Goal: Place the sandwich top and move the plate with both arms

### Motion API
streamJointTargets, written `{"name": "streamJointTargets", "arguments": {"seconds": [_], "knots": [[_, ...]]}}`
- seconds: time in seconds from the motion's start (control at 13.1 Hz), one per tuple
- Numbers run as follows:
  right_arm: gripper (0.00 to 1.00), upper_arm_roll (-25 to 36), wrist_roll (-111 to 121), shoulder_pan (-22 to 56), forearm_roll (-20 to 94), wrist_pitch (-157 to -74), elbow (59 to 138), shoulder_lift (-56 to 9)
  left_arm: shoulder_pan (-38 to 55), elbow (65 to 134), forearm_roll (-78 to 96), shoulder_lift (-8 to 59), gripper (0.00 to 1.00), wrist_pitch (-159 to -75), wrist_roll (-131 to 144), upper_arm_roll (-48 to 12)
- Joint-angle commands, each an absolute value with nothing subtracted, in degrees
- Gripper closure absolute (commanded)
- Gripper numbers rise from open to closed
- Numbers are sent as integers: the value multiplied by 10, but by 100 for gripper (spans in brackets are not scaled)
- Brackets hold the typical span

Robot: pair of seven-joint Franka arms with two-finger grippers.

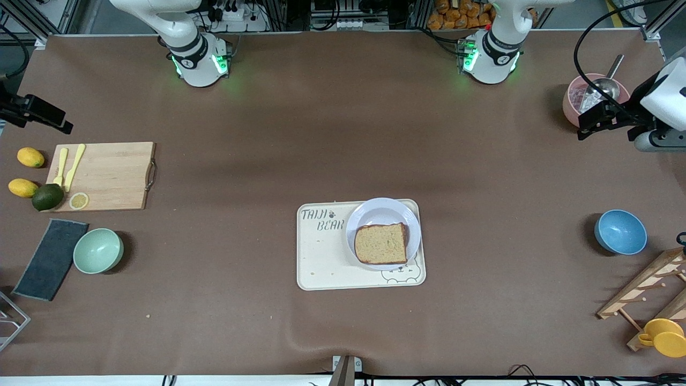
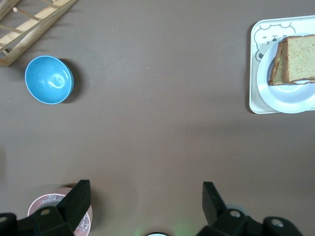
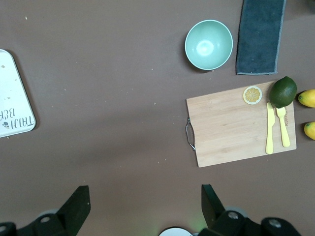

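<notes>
The sandwich top [image 1: 381, 244], a plain brown bread slice, lies on the pale round plate [image 1: 383, 212]. The plate sits on the cream bear-printed tray [image 1: 321, 257] in the middle of the table. In the left wrist view the sandwich top [image 2: 301, 58] rests on another slice [image 2: 277, 69] whose edge peeks out beneath it, on the plate [image 2: 285, 96]. My left gripper [image 1: 589, 120] [image 2: 145, 196] hangs open and empty beside the pink bowl at the left arm's end. My right gripper [image 1: 53, 120] [image 3: 144, 200] hangs open and empty over the table at the right arm's end, near the cutting board.
Toward the right arm's end lie a wooden cutting board [image 1: 104, 176] with yellow cutlery and a lemon slice, two lemons [image 1: 29, 157], a green fruit, a green bowl [image 1: 98, 250] and a dark cloth [image 1: 51, 259]. Toward the left arm's end stand a pink bowl with scoop [image 1: 581, 96], a blue bowl [image 1: 620, 231], a wooden rack [image 1: 643, 289] and a yellow cup [image 1: 664, 338].
</notes>
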State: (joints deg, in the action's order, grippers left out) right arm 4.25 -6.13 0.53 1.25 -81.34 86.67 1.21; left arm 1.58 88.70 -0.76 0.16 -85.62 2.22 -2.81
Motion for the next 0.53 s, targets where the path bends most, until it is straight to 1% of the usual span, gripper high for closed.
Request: {"name": "streamJointTargets", "arguments": {"seconds": [0.0,0.15,0.46], "knots": [[0,48,-69,16,13,-812,863,11,32,904,2,-20,0,-864,32,-10],[0,48,-69,16,13,-812,863,11,35,900,3,-18,0,-864,26,4],[0,48,-69,16,13,-812,863,11,40,896,11,-16,0,-863,26,9]]}}
